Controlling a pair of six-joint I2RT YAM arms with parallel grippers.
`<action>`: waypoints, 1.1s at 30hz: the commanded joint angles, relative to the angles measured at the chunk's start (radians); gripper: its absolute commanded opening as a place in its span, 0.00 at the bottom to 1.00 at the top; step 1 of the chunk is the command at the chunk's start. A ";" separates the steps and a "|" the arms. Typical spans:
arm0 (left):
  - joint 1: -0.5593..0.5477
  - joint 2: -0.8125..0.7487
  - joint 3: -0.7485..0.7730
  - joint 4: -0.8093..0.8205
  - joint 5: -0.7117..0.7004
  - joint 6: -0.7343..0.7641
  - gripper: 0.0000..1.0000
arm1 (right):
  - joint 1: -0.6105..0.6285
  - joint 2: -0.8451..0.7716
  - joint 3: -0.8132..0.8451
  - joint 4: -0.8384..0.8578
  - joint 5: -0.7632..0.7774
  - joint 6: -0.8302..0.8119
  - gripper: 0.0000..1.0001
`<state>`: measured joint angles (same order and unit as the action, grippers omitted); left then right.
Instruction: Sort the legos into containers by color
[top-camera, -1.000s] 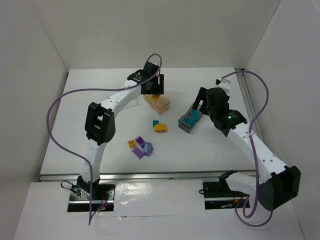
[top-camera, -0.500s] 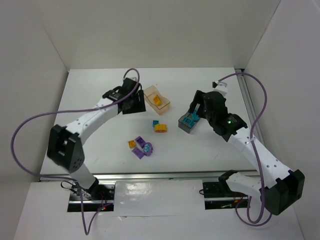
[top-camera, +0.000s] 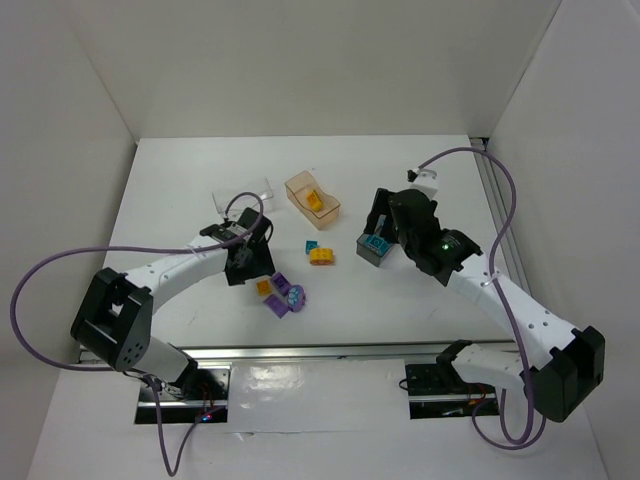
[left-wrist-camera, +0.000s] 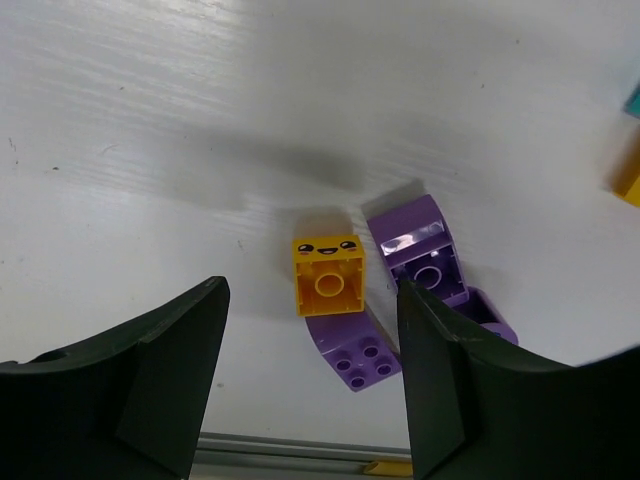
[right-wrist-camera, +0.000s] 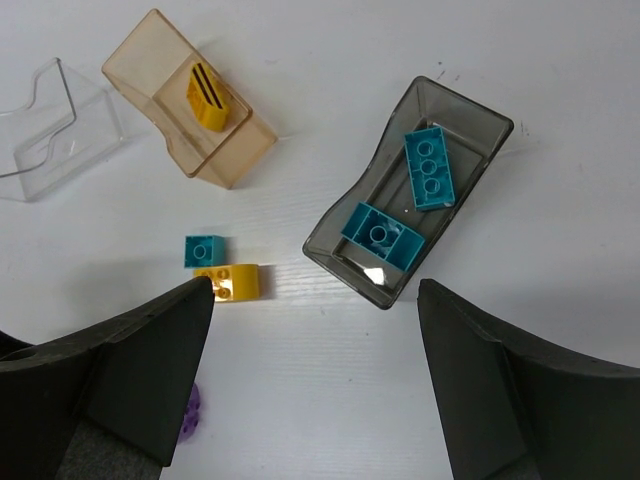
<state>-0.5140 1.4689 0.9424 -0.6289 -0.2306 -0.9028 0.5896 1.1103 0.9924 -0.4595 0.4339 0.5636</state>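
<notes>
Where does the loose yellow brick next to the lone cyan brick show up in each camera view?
Top external: yellow brick near the middle of the picture, between the two arms.
Left wrist: only a sliver at the right edge.
Right wrist: lower left of centre.
Shared landmark: the cyan brick right beside it, which shows in all three views.

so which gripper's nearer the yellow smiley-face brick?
Left. The left gripper hovers open just over the yellow smiley-face brick; the right gripper is off by the smoky dark grey plastic bin.
</notes>
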 joint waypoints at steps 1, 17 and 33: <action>-0.001 0.001 0.007 0.035 0.004 -0.031 0.77 | 0.016 0.008 0.006 0.004 0.034 0.013 0.90; -0.011 0.016 -0.080 0.087 0.008 -0.041 0.67 | 0.035 0.037 0.015 -0.005 0.043 0.022 0.90; -0.011 0.025 -0.080 0.078 -0.010 -0.031 0.42 | 0.044 0.056 0.015 0.004 0.034 0.032 0.90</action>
<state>-0.5209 1.4963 0.8654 -0.5468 -0.2207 -0.9237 0.6243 1.1606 0.9924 -0.4603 0.4557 0.5842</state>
